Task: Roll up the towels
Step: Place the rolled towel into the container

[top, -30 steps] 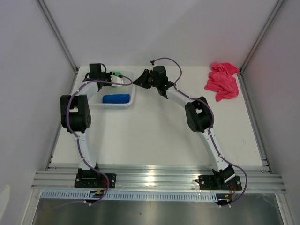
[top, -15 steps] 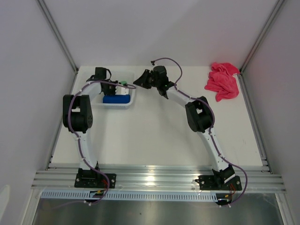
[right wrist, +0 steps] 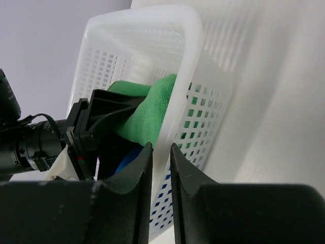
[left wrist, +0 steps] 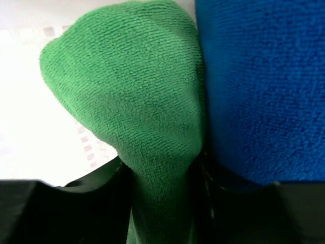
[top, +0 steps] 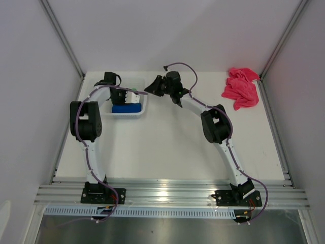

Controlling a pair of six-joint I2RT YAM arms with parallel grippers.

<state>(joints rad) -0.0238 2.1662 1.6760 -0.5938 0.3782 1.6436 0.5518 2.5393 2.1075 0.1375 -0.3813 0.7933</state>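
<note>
The green towel (left wrist: 137, 101) narrows between the fingers of my left gripper (left wrist: 160, 168), which is opening around it inside the white basket (right wrist: 147, 40). It presses against the blue towel (left wrist: 259, 86), which lies in the basket (top: 142, 104) under the left wrist. My right gripper (right wrist: 161, 152) is shut on the basket's right wall, one finger inside and one outside. From the right wrist, the green towel (right wrist: 150, 114) shows over the rim. The pink towel (top: 241, 87) lies crumpled at the far right corner.
The basket stands at the far left of the white table (top: 167, 147), tilted on its side in the right wrist view. Grey walls close in the table on the left, right and back.
The left gripper has moved right and down into the basket with the green towel, now over the blue towel. The basket looks about the same width from above. The right arm has stayed put.
</note>
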